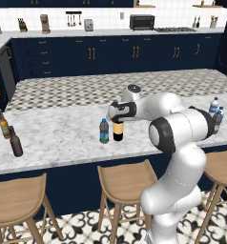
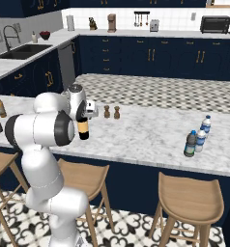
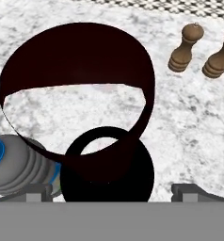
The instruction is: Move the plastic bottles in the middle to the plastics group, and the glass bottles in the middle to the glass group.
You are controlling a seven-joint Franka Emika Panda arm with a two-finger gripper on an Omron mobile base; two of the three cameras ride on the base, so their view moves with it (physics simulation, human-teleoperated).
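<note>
Two wooden grinders (image 3: 185, 48) beyond wine bottle (image 1: 118, 130), grey-tinted bottle (image 1: 104, 131) beside, jaws wide, empty.

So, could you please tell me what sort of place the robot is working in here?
A rendered home kitchen: a marble-topped island with wooden bar stools, navy cabinets, a sink and a toaster oven on the back counter.

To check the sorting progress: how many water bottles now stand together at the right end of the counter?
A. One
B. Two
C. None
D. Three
D: in the right base view, a grey-tinted bottle stands beside two paler whitish bottles near the counter edge.
</note>
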